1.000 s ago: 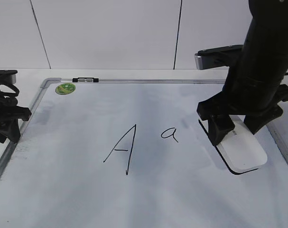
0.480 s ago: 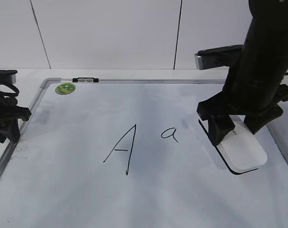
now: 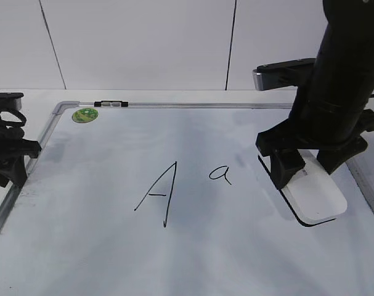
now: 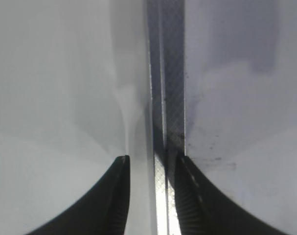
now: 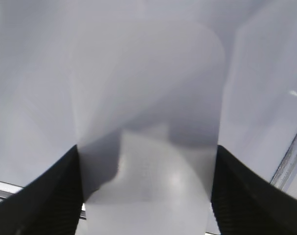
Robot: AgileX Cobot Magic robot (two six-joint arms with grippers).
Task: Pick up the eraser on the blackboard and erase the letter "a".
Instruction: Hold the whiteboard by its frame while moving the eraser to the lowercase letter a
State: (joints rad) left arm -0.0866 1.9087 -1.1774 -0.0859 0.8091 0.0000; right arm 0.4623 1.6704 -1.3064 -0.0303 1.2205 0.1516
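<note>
The white eraser [image 3: 317, 198] lies flat on the whiteboard [image 3: 236, 259] near its right edge. My right gripper [image 3: 307, 174] straddles the eraser's far end, a finger against each long side, shut on it. In the right wrist view the eraser [image 5: 148, 112] fills the space between the fingers [image 5: 147, 196]. The small letter "a" [image 3: 220, 174] is to the left of the eraser, apart from it. My left gripper [image 3: 8, 165] sits at the board's left edge, open and empty; its wrist view shows the jaws [image 4: 152, 196] over the grey frame [image 4: 168, 98].
A large capital "A" [image 3: 157, 194] is drawn left of the small letter. A round green sticker [image 3: 85, 114] and a small black-and-clear clip [image 3: 111, 103] sit at the board's top left. The right frame edge [image 3: 365, 185] runs close beside the eraser.
</note>
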